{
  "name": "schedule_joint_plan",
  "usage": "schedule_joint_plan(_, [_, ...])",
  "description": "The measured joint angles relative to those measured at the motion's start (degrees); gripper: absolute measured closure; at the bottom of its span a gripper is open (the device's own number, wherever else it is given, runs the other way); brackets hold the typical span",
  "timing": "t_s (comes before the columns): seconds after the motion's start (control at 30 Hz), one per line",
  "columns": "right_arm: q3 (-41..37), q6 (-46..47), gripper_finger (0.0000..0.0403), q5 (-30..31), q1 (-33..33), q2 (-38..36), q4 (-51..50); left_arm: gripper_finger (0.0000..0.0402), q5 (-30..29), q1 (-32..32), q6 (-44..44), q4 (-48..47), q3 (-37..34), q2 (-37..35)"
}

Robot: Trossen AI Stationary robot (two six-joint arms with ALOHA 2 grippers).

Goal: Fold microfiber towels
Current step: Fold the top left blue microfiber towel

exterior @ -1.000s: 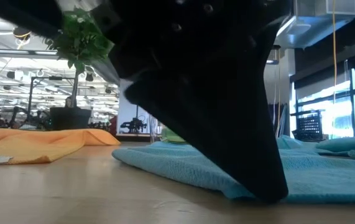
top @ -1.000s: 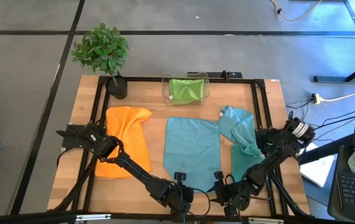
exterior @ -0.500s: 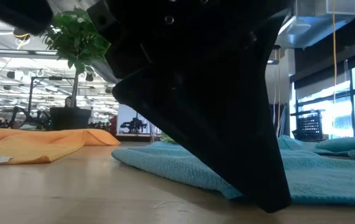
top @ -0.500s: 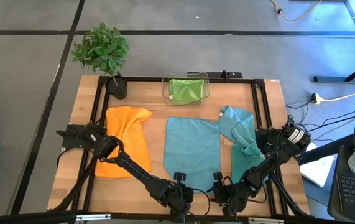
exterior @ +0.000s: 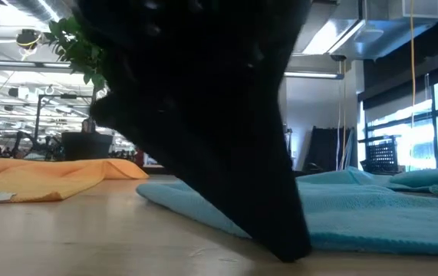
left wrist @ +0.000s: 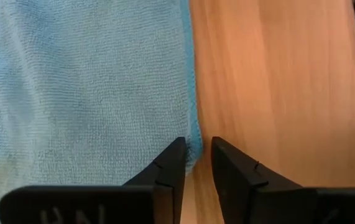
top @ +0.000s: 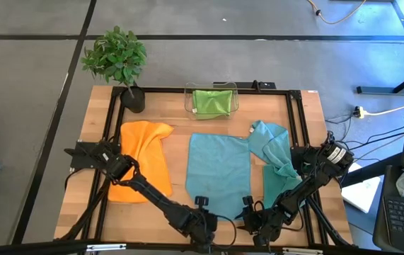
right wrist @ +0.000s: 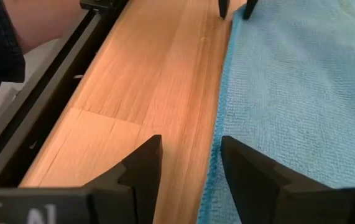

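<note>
Flat teal towel [top: 219, 173], table centre: near corners straddled by left gripper [left wrist: 197, 163], fingers parted slightly since a second ago, and right gripper [right wrist: 189, 163], fingers spread; corner pinch judged pending.

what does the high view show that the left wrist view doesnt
Only the high view: the whole table, the orange towel, the lime green towel in the clear bin, a crumpled teal towel, the potted plant, and the right claw at the flat towel's near right corner.

Only the left wrist view: the left claw close up, fingers slightly apart astride the cloth's edge.

Both: the flat teal towel on the wood table.
</note>
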Motion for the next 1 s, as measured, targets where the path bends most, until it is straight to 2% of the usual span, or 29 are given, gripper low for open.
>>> schedule_joint_plan(0.17, [0.00,0.00,0.0233,0.04,-0.02,0.00,0.00,0.0327,0.45,0.23,-0.34,0.10,0.01,0.23])
schedule_joint_plan(0.4, [0.00,-0.02,0.0233,0.06,-0.02,0.00,-0.07,0.0333,-1.85,0.30,-2.03,0.37,0.01,0.39])
schedule_joint_plan(0.57, [0.00,-0.02,0.0233,0.06,-0.02,0.00,-0.11,0.0348,-3.17,0.49,-3.16,0.35,0.01,0.51])
schedule_joint_plan(0.83, [-0.01,-3.47,0.0233,1.08,-0.04,-0.53,0.14,0.0397,-2.81,0.45,-3.19,0.55,0.01,0.52])
schedule_joint_plan(1.0, [2.23,-7.21,0.0233,3.19,-0.48,-0.83,0.57,0.0395,-3.19,0.45,-3.19,1.77,0.01,0.21])
